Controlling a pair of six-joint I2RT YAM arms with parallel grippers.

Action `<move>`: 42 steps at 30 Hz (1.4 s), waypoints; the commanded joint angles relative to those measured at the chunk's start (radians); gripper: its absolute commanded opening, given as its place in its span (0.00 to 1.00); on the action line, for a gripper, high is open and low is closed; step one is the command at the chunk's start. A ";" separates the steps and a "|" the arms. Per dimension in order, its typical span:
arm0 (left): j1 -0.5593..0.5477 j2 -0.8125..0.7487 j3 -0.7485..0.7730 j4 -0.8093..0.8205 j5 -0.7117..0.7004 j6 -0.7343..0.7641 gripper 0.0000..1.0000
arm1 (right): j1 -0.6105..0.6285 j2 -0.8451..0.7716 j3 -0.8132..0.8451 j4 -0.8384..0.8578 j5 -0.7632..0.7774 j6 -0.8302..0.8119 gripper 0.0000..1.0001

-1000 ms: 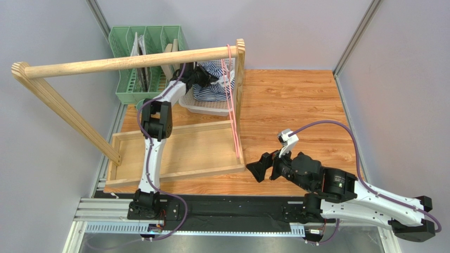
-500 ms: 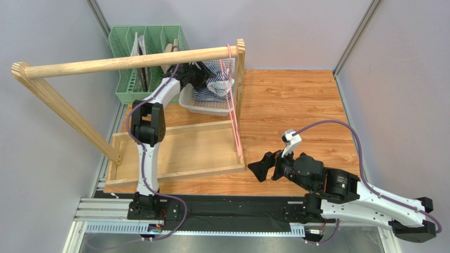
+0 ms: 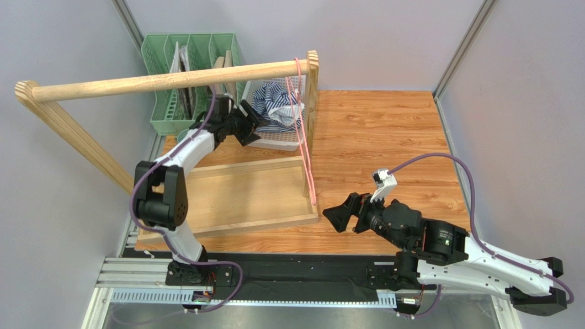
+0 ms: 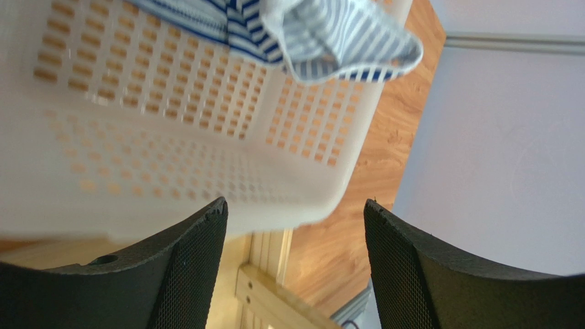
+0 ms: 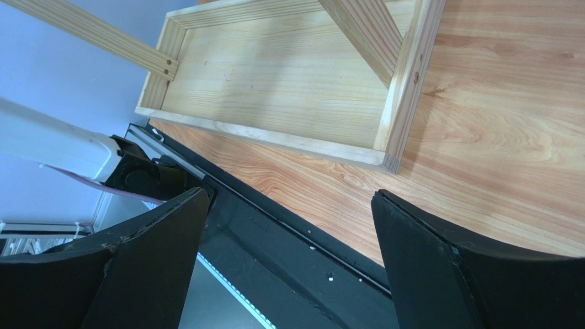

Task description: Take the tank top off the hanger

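We see the tank top (image 3: 273, 103) bunched in the white perforated basket (image 3: 271, 142), one fold draped over its rim. The pink hanger (image 3: 306, 147) hangs bare from the wooden rail (image 3: 165, 80) beside the right post. Our left gripper (image 3: 251, 127) sits just outside the basket wall, fingers spread and holding nothing. The right gripper (image 3: 334, 218) hovers, jaws wide and empty, near the wooden tray's (image 3: 240, 195) corner, well apart from the top.

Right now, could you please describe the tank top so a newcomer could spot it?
Find the long wooden rail across the back left. Behind its right end sits a white perforated basket. The tank top is the crumpled navy-and-white striped cloth inside it.
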 commanded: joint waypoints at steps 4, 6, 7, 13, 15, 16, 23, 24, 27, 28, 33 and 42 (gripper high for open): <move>-0.106 -0.390 -0.279 0.082 0.017 0.044 0.77 | -0.002 -0.018 -0.094 0.109 0.055 0.091 0.96; -0.154 -0.549 -0.415 0.111 0.002 0.052 0.77 | -0.002 -0.037 -0.117 0.152 0.059 0.105 0.96; -0.172 -0.608 -0.460 0.119 -0.009 0.053 0.77 | -0.002 -0.049 -0.152 0.168 0.064 0.117 0.96; -0.292 -1.080 -0.710 0.060 -0.021 0.107 0.77 | 0.000 -0.225 -0.374 0.379 0.092 0.162 0.94; -0.297 -1.283 -0.788 0.000 0.003 0.110 0.76 | -0.003 -0.305 -0.515 0.478 0.075 0.194 0.93; -0.297 -1.356 -0.812 -0.020 0.009 0.105 0.76 | -0.003 -0.396 -0.567 0.508 0.070 0.203 0.93; -0.297 -1.857 -0.963 -0.166 0.115 0.050 0.80 | -0.006 -0.482 -0.790 0.606 0.096 0.283 0.92; -0.298 -1.837 -0.977 -0.152 0.150 0.053 0.80 | -0.008 -0.467 -0.790 0.606 0.102 0.289 0.93; -0.298 -1.878 -1.033 -0.129 0.190 0.052 0.79 | -0.008 -0.453 -0.790 0.597 0.128 0.300 0.94; -0.298 -1.872 -1.036 -0.128 0.212 0.073 0.79 | -0.008 -0.459 -0.789 0.561 0.139 0.305 0.94; -0.300 -1.872 -1.079 -0.115 0.241 0.093 0.79 | -0.008 -0.569 -0.787 0.412 0.161 0.331 0.96; -0.300 -1.875 -1.264 0.120 0.289 -0.033 0.78 | -0.006 -0.584 -0.789 0.333 0.178 0.355 0.98</move>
